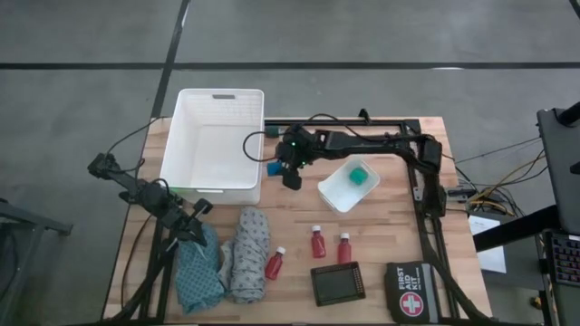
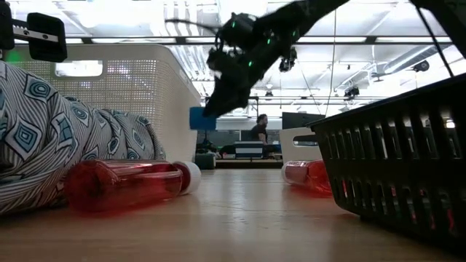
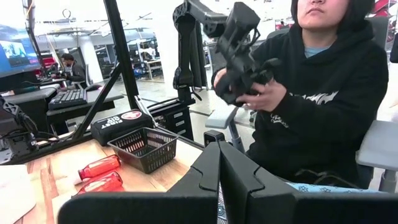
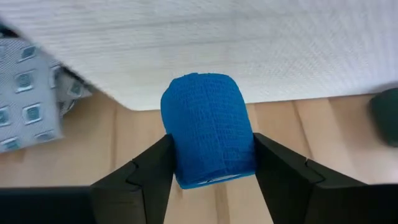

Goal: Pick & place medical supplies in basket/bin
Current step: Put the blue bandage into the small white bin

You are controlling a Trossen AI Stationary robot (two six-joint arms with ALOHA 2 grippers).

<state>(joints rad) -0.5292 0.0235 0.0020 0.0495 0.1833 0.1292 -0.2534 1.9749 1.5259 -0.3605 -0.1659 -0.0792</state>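
Lying closest along the lower edge of the high view are a black first aid pouch [image 1: 412, 292] at lower right and a small black slotted basket [image 1: 337, 282] beside it. Three red bottles [image 1: 318, 242] with white caps lie on the wooden plank surface [image 1: 381, 231] just above, translucent plastic, on their sides. At lower left, a teal cloth [image 1: 197, 272] and a grey patterned cloth [image 1: 246, 254] sit bunched side by side.

Right gripper [image 1: 291, 174] hangs at centre frame, just right of the big white basket [image 1: 216, 140], its fingers [image 4: 146, 171] clamped on either side of a blue roll [image 4: 208, 129] of crinkly wrap, held above the surface beside the basket's finely slotted wall. Further right, a shallow white tray [image 1: 337, 192] holds a green piece [image 1: 360, 174].

Left gripper [image 1: 195, 217] rests at lower left over the teal cloth, fingers clenched tight together with nothing between them. A person in a dark hoodie [image 3: 323, 81] sits beyond the surface.
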